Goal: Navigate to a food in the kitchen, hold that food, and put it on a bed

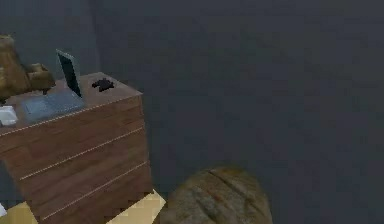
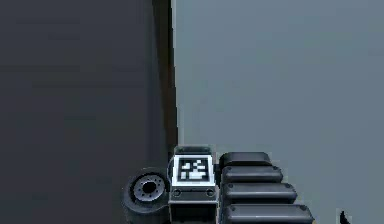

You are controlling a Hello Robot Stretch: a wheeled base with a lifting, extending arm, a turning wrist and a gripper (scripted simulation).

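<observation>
At the arm side view's bottom edge the arm is drawn in, with dark stacked segments [image 2: 258,185] and a white square with black marks [image 2: 192,168]. Left of that square sits the gripper's [image 2: 148,192] dark round body. I cannot make out its far end, so I cannot tell whether it holds anything. A dark wall and a lighter grey wall meet at a corner [image 2: 167,80] just beyond it.
A wooden dresser [image 1: 80,150] stands at the forward view's left. On it are an open laptop [image 1: 60,90], a brown teddy bear [image 1: 15,68] and a small dark object [image 1: 102,85]. A round brown thing [image 1: 225,198] lies low in the middle. A dark wall [image 1: 260,80] stands ahead.
</observation>
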